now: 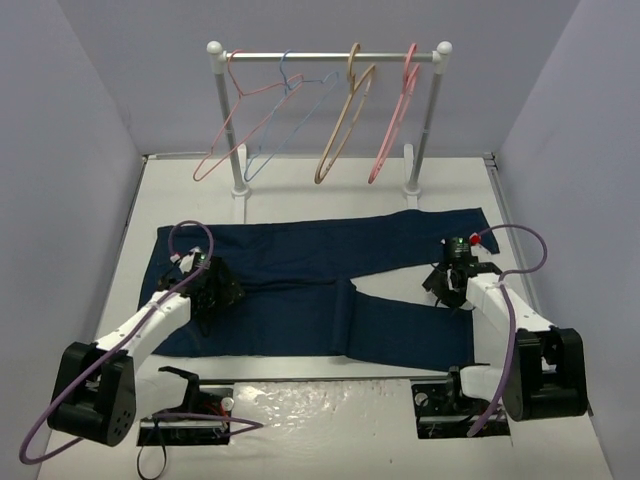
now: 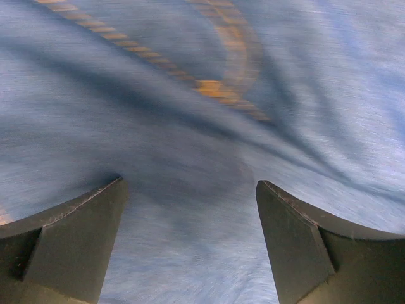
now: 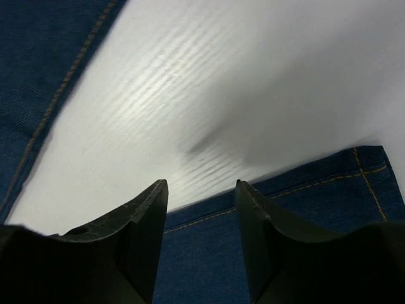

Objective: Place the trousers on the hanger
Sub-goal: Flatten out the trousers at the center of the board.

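2 sets of fingers spread apart and gripping nothing: left gripper point(image 2: 190, 190) low over the waist end of the dark navy blue long-legged cloth trousers point(image 1: 320, 290), right gripper point(image 3: 200, 187) at a leg edge near its hem, beside the white table point(image 1: 330, 175). Trousers lying flat across that table, well apart from the thick tan wood-coloured hanger point(image 1: 345, 125) on the silver metal rail point(image 1: 330, 58) behind. Likely soft, limp, fairly light and prone to sag; best pinched at waistband and hems.

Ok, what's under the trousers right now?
The trousers lie flat on the white table, which shows around them and between the legs. Anything beneath the cloth itself is covered.
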Controlling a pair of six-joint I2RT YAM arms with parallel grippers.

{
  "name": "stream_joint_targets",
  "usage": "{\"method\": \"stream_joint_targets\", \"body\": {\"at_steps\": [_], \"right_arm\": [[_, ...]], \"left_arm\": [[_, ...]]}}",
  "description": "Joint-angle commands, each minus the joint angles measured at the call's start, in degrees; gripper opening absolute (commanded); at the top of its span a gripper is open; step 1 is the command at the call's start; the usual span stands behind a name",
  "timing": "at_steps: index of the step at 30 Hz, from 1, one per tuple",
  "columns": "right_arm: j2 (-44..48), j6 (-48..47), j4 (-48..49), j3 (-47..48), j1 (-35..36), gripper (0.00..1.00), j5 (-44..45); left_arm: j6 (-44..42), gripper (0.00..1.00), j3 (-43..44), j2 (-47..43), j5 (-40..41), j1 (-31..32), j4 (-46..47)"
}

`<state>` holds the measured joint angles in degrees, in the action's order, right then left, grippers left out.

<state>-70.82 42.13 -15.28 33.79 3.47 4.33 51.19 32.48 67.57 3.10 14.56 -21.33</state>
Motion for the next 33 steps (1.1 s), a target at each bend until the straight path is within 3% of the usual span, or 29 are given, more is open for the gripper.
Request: {"method": "stream_joint_targets", "body": {"at_steps": [1,5,8,12,20,33], "right_arm": [[1.90,-3.71,-3.06,5.16,4.02,0.44,1.68],[5.01,0.52,-6.75,3.24,9.86,0.46,2.79],[8.27,5.05,-8.91,-0.83,11.08,0.57,1.02],[6.94,6.01,-9.91,-3.43,11.53,0.60,-1.61],[-1.31,10.45,0.28,-5.06,10.82,0.63,-7.53],[-10.98,-1.17,5.50,3.56,-16.77,0.62,0.49]], "left_arm": [[-2.64,0.81,0.50,-6.37,5.94,-2.58,-9.02],[-5.42,0.81,3.43,-10.89,5.10,-2.91,-9.69],[-11.11,0.82,7.50,-12.46,1.52,-2.92,-9.47],[-19.11,0.82,12.18,-14.33,-0.84,-2.87,-11.51],[-27.64,0.82,12.48,-18.64,-0.39,-3.03,-10.18],[-28.09,0.82,10.59,-20.82,2.19,-2.95,-9.14]]}}
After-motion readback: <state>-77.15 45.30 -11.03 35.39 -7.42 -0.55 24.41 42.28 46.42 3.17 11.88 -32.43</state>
